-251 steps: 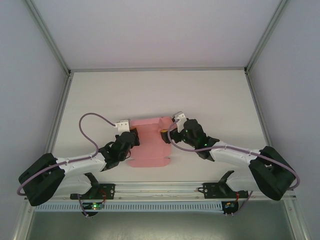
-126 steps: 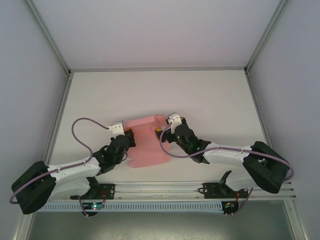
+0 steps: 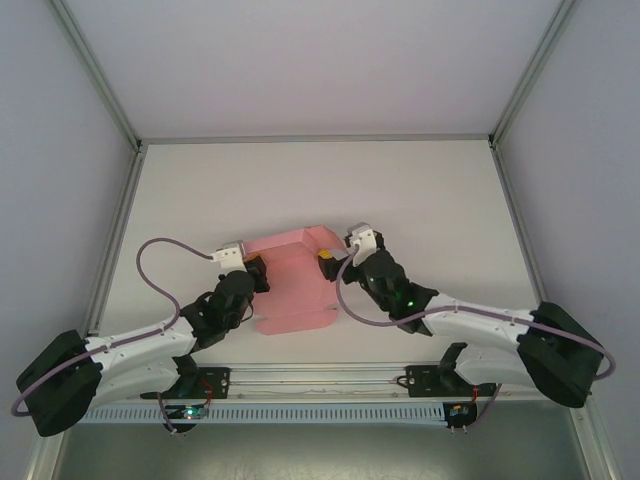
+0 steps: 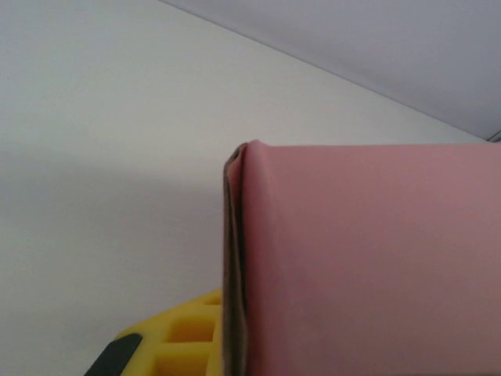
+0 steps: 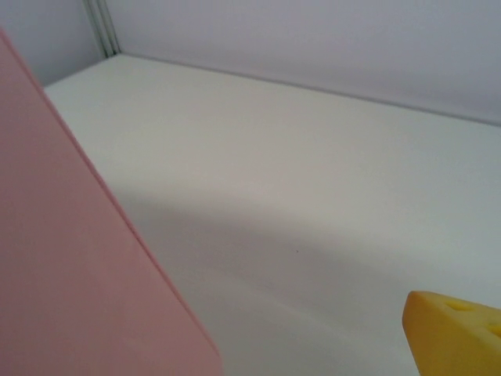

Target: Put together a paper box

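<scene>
The pink paper box (image 3: 295,285), partly folded with its far panel raised, lies on the white table between both arms. My left gripper (image 3: 258,272) is shut on the box's left edge. In the left wrist view the doubled card edge (image 4: 235,298) runs up beside a yellow finger (image 4: 176,341). My right gripper (image 3: 329,262) stands wide open at the box's right side. In the right wrist view one yellow fingertip (image 5: 458,333) shows at the lower right and a pink panel (image 5: 70,274) covers the left, hiding the other finger.
The white table (image 3: 430,200) has open room behind and to both sides of the box. Grey walls and metal frame posts (image 3: 120,215) border it. The rail (image 3: 320,380) with the arm bases runs along the near edge.
The left arm has stretched lower toward the near left, still gripping the card. The box has shifted slightly left. The right gripper stayed open at the box's right side, its arm lying flatter.
</scene>
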